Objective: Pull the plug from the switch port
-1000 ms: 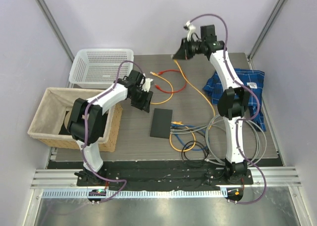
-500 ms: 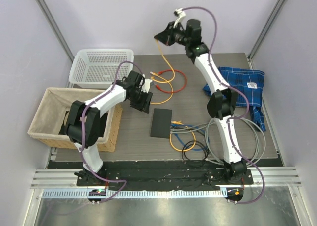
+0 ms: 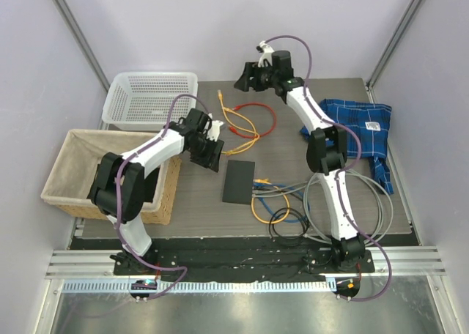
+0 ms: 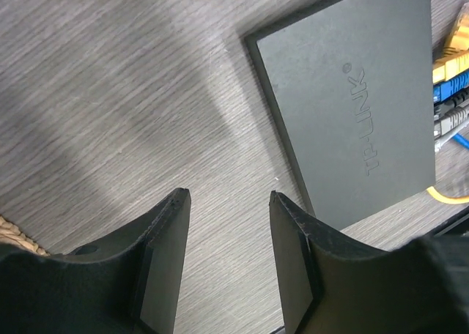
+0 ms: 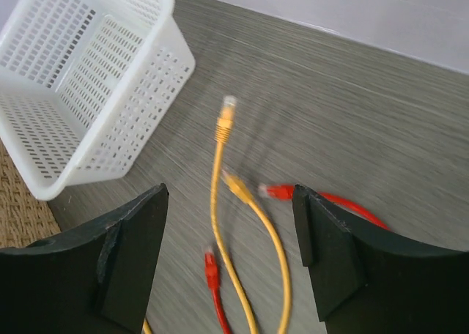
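The switch [image 3: 238, 182] is a flat black box lying mid-table; in the left wrist view the switch [image 4: 352, 107] shows yellow, blue and grey plugs [image 4: 448, 78] in its far edge. My left gripper [image 3: 207, 149] hovers just left of it, open [image 4: 229, 195], with only bare table between its fingers [image 4: 165, 261]. My right gripper [image 3: 245, 74] is high at the back, open [image 5: 229, 195] and holding nothing. Below it a loose yellow cable [image 5: 220, 202] lies on the table, its plug [image 5: 225, 118] free. A second yellow plug [image 5: 236, 184] lies beside it.
A red cable [image 3: 256, 114] loops beside the yellow one. A white mesh basket [image 3: 150, 96] stands back left, a lined wicker basket [image 3: 80, 173] left. A blue checked cloth [image 3: 359, 125] lies right. Grey, blue and black cables [image 3: 352, 202] coil right of the switch.
My right gripper swung left and downward, then opened; the yellow cable it held aloft has dropped onto the table. The left gripper has barely moved.
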### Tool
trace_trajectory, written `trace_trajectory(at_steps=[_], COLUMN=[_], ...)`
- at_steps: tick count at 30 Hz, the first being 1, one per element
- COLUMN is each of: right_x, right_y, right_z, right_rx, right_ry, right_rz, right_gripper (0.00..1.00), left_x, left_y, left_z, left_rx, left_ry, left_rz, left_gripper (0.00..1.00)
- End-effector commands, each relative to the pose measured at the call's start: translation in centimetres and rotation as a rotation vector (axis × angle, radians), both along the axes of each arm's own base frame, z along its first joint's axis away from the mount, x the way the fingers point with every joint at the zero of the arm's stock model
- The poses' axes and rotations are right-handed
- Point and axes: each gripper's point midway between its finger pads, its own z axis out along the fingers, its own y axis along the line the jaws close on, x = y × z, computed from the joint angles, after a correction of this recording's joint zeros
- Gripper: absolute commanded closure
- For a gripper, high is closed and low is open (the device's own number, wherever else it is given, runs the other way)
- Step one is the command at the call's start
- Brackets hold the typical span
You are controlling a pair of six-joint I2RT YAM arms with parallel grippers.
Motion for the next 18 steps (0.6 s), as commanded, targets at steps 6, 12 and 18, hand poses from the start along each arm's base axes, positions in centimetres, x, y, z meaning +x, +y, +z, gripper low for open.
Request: trace_trajectory(at_steps=[6,12,18], right_x=[-5.2,-11.9,-19.9], right_y=[-7.3,-8.6,-8.4], right_z=[6.7,1.2,-3.9], right_rx=[0.071,0.071,0.003], right_ry=[0.069,0.271,0.389], right_rz=[0.003,0.054,0.154], right_gripper=[0.28,0.32,0.31], left_x=[-1.1,-1.2,-1.5], left_y=[-3.3,-4.5,-5.9], left_z=[3.0,1.9,-1.4], left_rx=[-0.198,-0.292,-0.322], left_ry=[-0.007,0.104,0.256], left_rz=[-0.157,-0.229,-0.168], left_gripper=[0.48,0.47,0.46])
